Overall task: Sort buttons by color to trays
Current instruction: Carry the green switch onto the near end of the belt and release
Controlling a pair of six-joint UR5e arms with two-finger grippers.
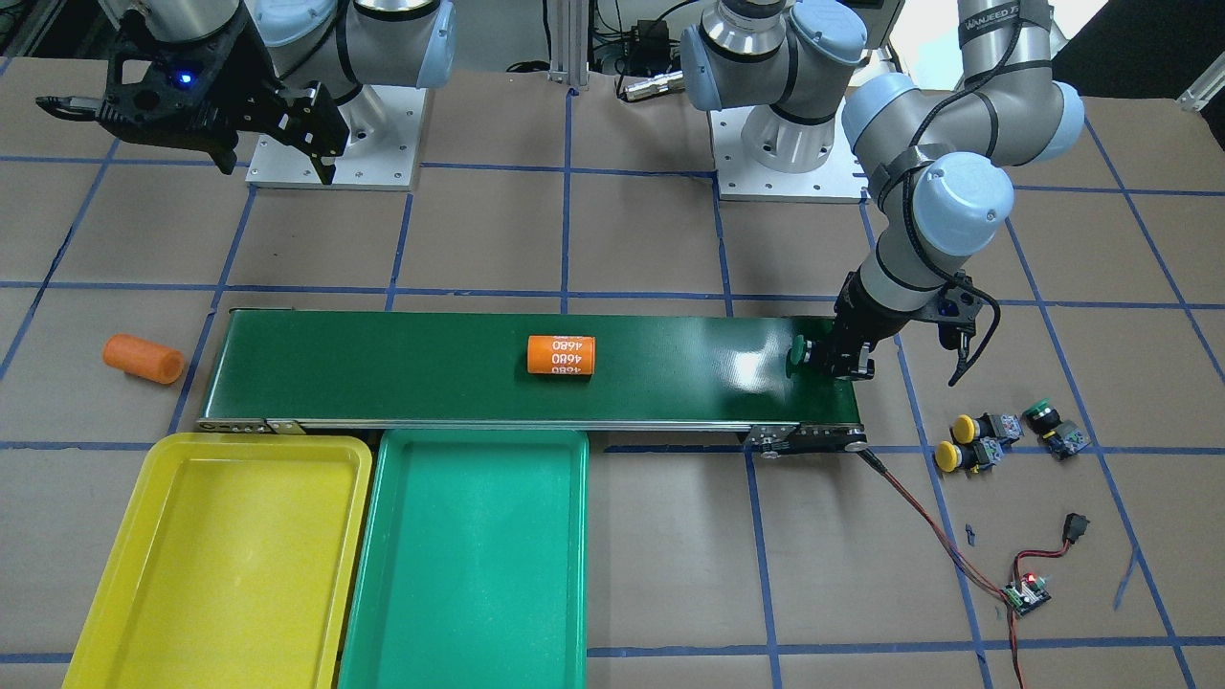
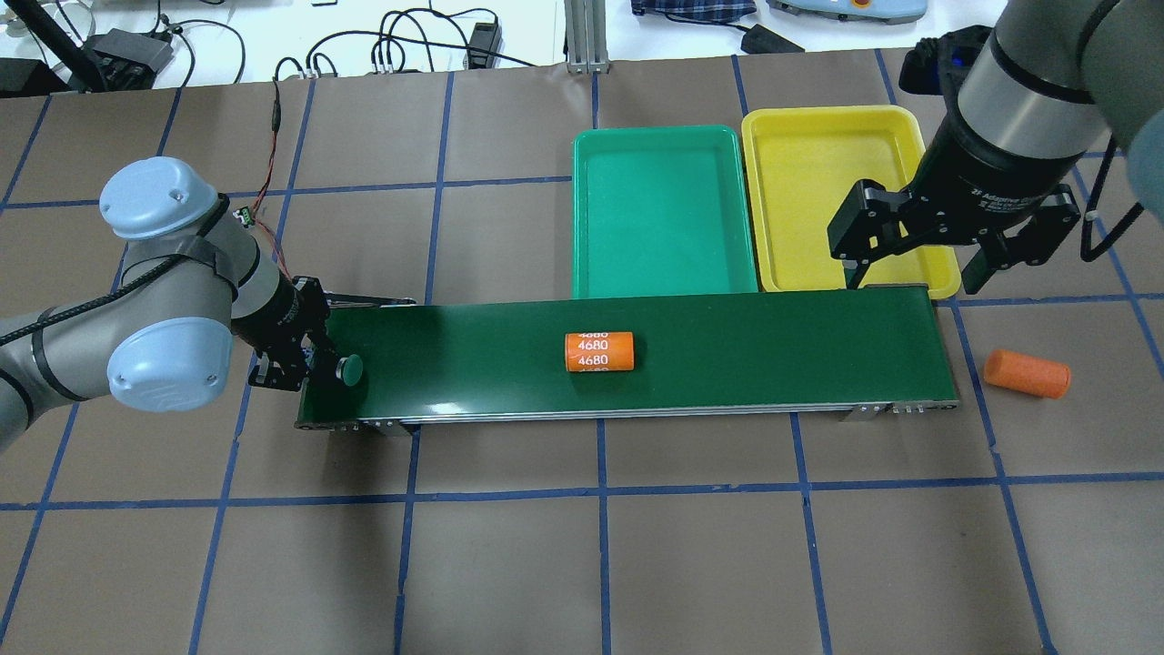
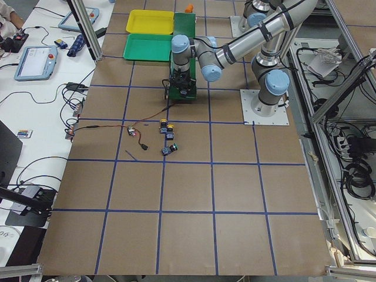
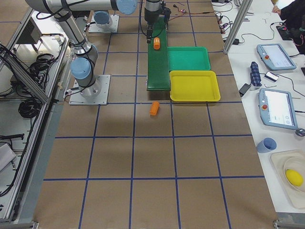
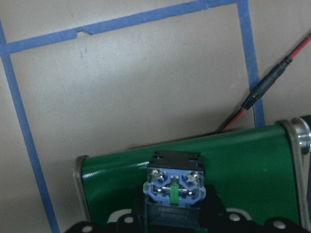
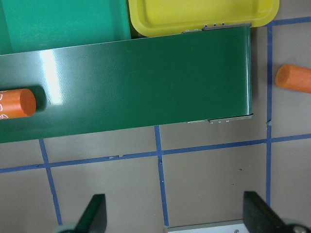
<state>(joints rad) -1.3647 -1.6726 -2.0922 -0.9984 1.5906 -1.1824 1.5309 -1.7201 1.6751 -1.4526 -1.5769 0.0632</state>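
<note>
Left end effector (image 1: 840, 362) around green button (image 1: 796, 352)

The conveyor belt (image 1: 670, 364) is dark green. One tray (image 1: 230, 565) is bright yellow, the other tray (image 1: 469, 574) green. The printed cylinder (image 1: 562, 354) is orange with white "4680" lettering; the plain cylinder (image 1: 144, 359) is unmarked orange. Caps: yellow on two table buttons (image 1: 962, 427), green on the third table button (image 1: 1037, 411) and the belt-end button (image 1: 796, 354). The table (image 1: 670, 574) is brown with a blue grid.
</note>
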